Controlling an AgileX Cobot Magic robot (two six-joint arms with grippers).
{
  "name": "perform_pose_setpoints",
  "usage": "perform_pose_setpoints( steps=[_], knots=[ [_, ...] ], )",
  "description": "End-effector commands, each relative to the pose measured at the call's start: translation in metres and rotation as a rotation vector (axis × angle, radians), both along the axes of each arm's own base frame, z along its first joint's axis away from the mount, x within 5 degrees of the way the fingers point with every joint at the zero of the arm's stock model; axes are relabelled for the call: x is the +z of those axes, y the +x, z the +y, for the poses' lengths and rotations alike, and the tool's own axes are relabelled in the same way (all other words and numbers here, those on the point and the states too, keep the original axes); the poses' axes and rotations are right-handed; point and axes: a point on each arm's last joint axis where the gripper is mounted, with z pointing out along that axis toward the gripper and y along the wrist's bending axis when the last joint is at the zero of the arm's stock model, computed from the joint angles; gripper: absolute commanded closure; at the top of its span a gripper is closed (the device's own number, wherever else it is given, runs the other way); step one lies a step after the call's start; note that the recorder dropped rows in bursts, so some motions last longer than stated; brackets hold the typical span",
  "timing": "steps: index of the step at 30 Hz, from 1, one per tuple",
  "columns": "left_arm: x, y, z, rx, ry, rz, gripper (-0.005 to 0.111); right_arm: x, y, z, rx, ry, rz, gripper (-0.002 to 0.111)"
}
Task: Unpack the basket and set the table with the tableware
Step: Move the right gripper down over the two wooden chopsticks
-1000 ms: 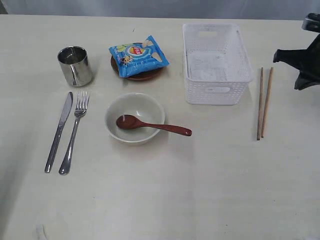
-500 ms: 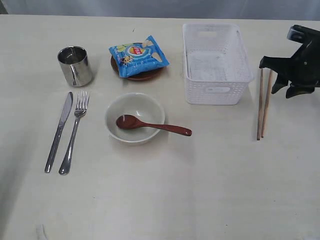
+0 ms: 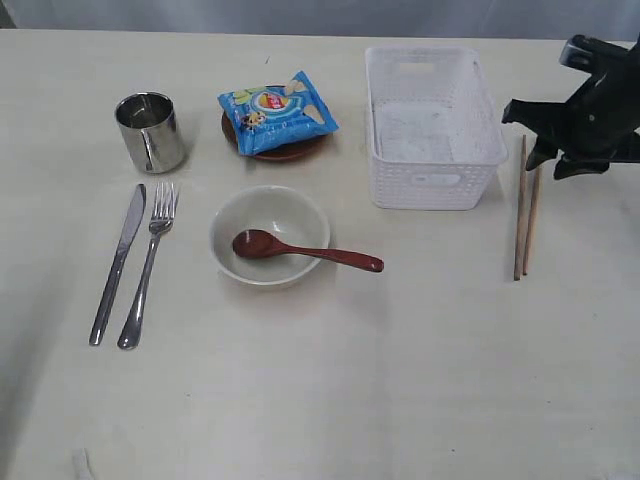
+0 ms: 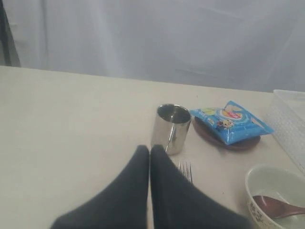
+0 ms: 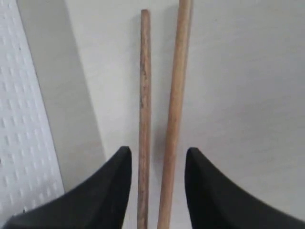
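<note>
The white basket (image 3: 435,125) stands at the back right of the table (image 3: 400,380), with only a pale sheet on its floor. Two wooden chopsticks (image 3: 526,215) lie side by side to its right. My right gripper (image 3: 532,138) hovers open over their far ends; in the right wrist view both chopsticks (image 5: 159,95) run between its fingers (image 5: 157,155). The steel cup (image 3: 150,130), knife (image 3: 118,262), fork (image 3: 148,265), white bowl (image 3: 270,220) with the reddish-brown spoon (image 3: 305,250), and brown plate (image 3: 275,150) sit on the left. My left gripper (image 4: 149,149) is shut and empty, well short of the cup (image 4: 171,129).
A blue chip bag (image 3: 278,110) lies on the brown plate. The basket wall (image 5: 24,119) stands close beside the right gripper's finger. The left wrist view also shows the bowl (image 4: 267,183) and a pale curtain behind the table.
My right gripper has come in from the right edge, moving left and away from the camera, and now sits over the far ends of the chopsticks. Nothing else has moved.
</note>
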Motion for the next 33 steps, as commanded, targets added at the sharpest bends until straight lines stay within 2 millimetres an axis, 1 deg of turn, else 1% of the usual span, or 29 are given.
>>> perform_pose_setpoints(
  steps=[1,5,7,11,15,18,21,29,30,33],
  knots=[
    [-0.003,0.0,0.0,-0.004,-0.005,0.017,0.107,0.002,0.003,0.001,0.0,0.001,-0.018,0.072],
    [-0.003,0.0,0.0,-0.004,-0.005,0.017,0.107,0.002,0.002,-0.002,0.008,-0.03,-0.014,0.072],
    [-0.003,0.0,0.0,-0.004,-0.005,0.017,0.107,-0.004,0.003,-0.002,0.007,-0.03,-0.001,0.072],
    [-0.003,0.0,0.0,-0.004,-0.005,0.017,0.107,-0.023,0.002,-0.002,0.009,-0.031,0.053,0.072],
    [-0.003,0.0,0.0,-0.004,-0.005,0.017,0.107,-0.027,0.003,-0.002,0.008,-0.031,0.055,0.072],
    [-0.003,0.0,0.0,-0.004,-0.005,0.017,0.107,-0.026,0.003,-0.001,-0.003,-0.019,0.049,0.072],
    [-0.003,0.0,0.0,-0.004,-0.005,0.017,0.107,-0.013,0.003,0.001,-0.031,0.013,0.029,0.072],
    [-0.003,0.0,0.0,-0.004,-0.005,0.017,0.107,0.036,0.007,0.001,0.0,0.012,-0.063,0.072],
    [-0.003,0.0,0.0,-0.004,-0.005,0.017,0.107,0.041,0.007,0.0,0.006,0.003,-0.074,0.072],
    [-0.003,0.0,0.0,-0.004,-0.005,0.017,0.107,0.045,0.007,-0.001,0.015,-0.014,-0.1,0.072]
  ],
)
